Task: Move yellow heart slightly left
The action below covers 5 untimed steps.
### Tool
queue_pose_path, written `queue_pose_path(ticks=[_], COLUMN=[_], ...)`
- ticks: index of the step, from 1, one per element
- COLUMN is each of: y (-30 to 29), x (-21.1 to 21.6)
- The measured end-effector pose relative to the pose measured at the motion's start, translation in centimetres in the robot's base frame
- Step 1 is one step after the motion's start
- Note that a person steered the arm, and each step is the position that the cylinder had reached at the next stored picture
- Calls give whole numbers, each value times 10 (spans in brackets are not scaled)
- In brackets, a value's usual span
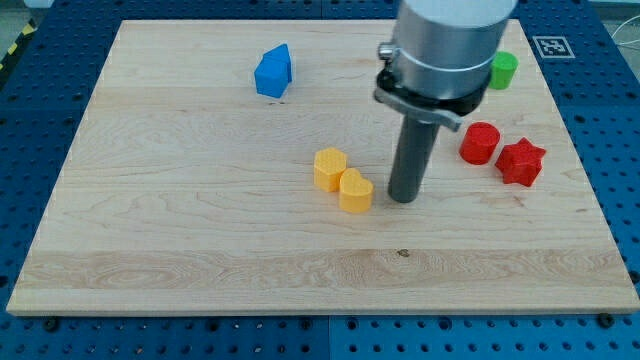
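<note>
The yellow heart block [355,191] lies near the middle of the wooden board [200,230]. A second yellow block [329,168], roughly hexagonal, touches it on its upper left. My tip [403,198] stands just to the right of the yellow heart, with a small gap between them. The dark rod rises to the grey arm body at the view's top.
A blue block [273,72] lies at the upper left. A red round block [480,143] and a red star block [521,161] lie at the right. A green block [503,70] shows at the upper right, partly behind the arm.
</note>
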<state>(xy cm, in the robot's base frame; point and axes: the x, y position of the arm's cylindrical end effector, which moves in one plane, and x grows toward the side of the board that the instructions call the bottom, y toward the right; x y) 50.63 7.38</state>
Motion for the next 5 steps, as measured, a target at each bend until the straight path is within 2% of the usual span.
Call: queue_pose_path(ticks=[4, 5], y=[-118, -103], x=[-22, -35])
